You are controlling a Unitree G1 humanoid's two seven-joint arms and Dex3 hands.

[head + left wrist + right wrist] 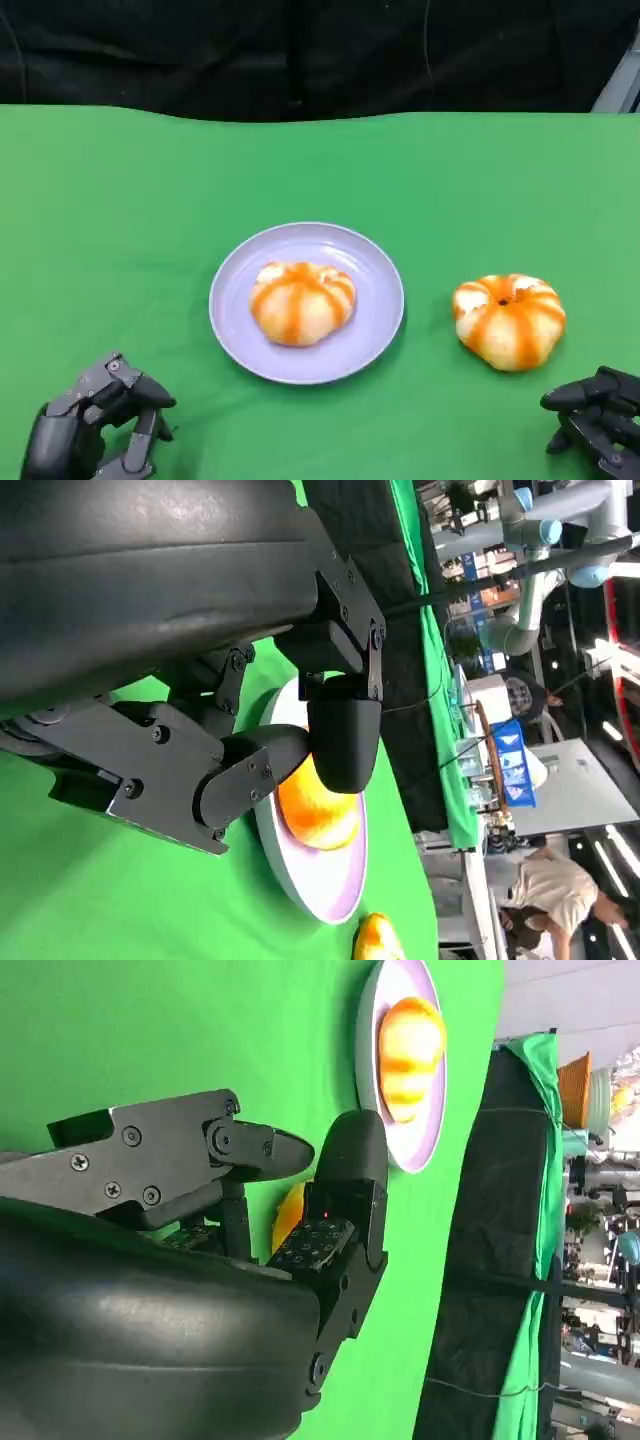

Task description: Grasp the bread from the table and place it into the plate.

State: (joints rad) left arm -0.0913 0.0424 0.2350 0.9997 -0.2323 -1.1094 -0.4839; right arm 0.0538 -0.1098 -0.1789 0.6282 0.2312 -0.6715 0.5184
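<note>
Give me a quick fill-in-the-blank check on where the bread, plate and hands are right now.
1. One bread lies on the purple ____.
2. The second bread lies on the green cloth, nearer the ____ hand.
3. The left hand holds ____.

Missing words: plate; right; nothing

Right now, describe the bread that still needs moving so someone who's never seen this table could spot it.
On the green table a lilac plate sits in the middle, already holding one bun. The bread to pick lies on the bare cloth beside the plate, on the robot's right, just ahead of the right hand. Both are round with orange stripes; only this one is off the plate.
</note>
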